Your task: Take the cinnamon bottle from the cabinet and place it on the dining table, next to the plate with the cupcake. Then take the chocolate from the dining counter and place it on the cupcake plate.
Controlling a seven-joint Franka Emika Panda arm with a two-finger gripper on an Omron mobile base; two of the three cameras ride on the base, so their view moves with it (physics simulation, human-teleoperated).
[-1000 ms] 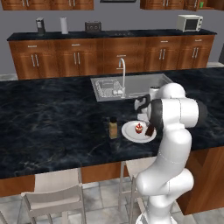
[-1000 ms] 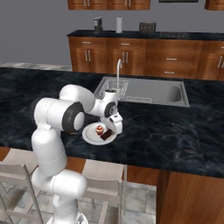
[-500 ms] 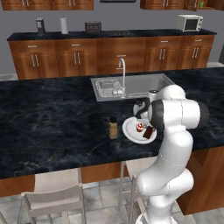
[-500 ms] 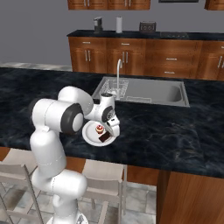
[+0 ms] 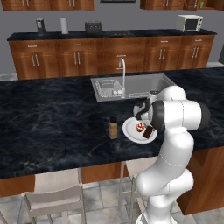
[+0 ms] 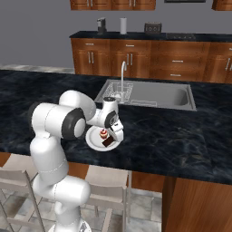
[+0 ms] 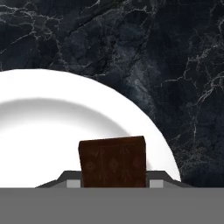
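The white plate (image 5: 131, 132) lies on the black marbled dining table (image 5: 52, 127), near its front edge. On it stands the red-wrapped cupcake (image 5: 140, 127), and beside that lies the dark brown chocolate (image 5: 148, 132). My gripper (image 6: 113, 136) points down over the plate (image 6: 95, 141), shut on the chocolate (image 6: 108, 143), which rests on or just above the plate. In the hand view the chocolate (image 7: 112, 161) stands between my fingertips at the plate's (image 7: 65, 127) rim. The tan cinnamon bottle (image 5: 113, 129) stands upright just left of the plate.
A steel sink (image 5: 131, 85) with a curved tap (image 5: 122, 70) lies behind the plate. Two stools (image 5: 54, 194) stand under the table's front edge. The back counter carries a microwave (image 5: 189, 22) and small appliances.
My hand has shifted slightly over the plate with the chocolate still between the fingers. The bottle has not moved, but the plate has tipped and the cupcake has shifted slightly with it.
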